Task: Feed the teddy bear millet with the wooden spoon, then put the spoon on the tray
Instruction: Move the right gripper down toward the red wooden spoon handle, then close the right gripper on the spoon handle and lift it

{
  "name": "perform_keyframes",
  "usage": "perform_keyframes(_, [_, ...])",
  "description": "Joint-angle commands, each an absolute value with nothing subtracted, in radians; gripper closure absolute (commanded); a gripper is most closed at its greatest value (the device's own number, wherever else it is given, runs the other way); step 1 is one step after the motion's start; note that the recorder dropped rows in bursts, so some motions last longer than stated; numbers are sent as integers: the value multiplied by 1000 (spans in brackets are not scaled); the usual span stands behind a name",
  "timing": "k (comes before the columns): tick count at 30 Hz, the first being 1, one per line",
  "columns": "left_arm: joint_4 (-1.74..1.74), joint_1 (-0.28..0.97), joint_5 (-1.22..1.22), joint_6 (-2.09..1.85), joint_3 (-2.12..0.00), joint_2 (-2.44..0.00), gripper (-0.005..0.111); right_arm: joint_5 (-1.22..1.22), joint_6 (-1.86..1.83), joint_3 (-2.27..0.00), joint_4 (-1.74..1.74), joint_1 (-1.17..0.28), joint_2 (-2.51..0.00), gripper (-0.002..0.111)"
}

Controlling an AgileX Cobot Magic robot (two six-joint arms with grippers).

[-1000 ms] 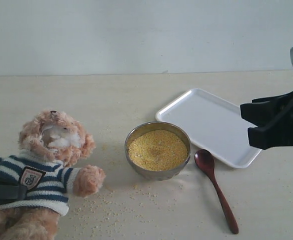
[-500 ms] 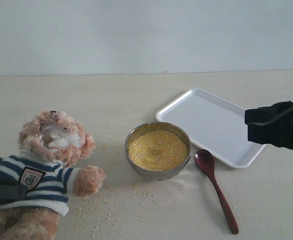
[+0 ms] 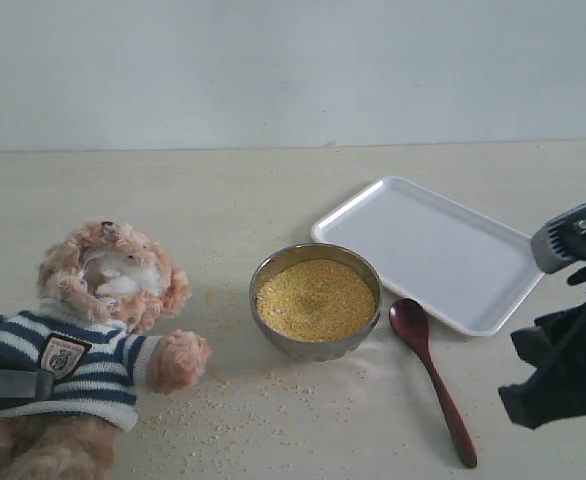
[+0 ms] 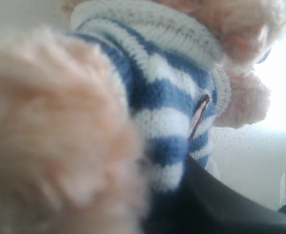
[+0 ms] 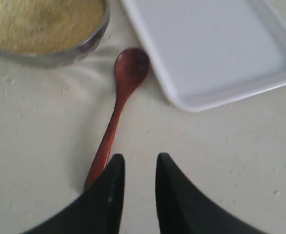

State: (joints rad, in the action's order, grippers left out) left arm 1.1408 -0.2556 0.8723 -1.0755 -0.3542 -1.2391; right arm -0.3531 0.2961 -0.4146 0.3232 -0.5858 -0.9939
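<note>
Wooden spoon [image 3: 436, 390] beside tray [image 3: 423, 240] edge; right hand [image 5: 139, 158] open near handle.

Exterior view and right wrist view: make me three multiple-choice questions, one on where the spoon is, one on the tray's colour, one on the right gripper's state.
1. The spoon lies:
A. on the table beside the bowl
B. inside the bowl
C. on the tray

2. The tray is:
A. blue
B. white
C. black

3. The right gripper is:
A. shut on the spoon
B. shut on the tray's rim
C. open and empty

Answers:
1 A: the exterior view shows the spoon flat on the table, its head near the bowl and off the tray.
2 B: both views show the tray as plain white.
3 C: in the right wrist view its jaws stand apart with only table between them, and the spoon's handle lies to one side.
</note>
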Motion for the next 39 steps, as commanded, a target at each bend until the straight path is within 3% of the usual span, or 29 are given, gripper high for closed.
perform_keyframes(1, [1155,-257,882,-1073,-351,-1230,102,-623,153,-512,195,-676,-999,84])
perform_keyframes(7, [1155,-257,882,-1073,-351,-1230,102,-667,183,-561,180,-699,-1012,81])
perform_keyframes(13, [1155,-257,882,-1073,-351,-1230,102,-653,234,-561,145,-699,-1112,47])
perform_keyframes(20, [1155,-257,884,-1073,-351,-1230,102,-439,92,-566,-33,-699,-1404,46])
perform_keyframes(24, [1155,-257,884,-1073,-351,-1230,102,-439,92,-650,-40,-697,-1537,46])
perform_keyframes(39, [1155,-257,884,-1073,-351,-1230,102,-468,95,-711,-16,-608,-1598,46])
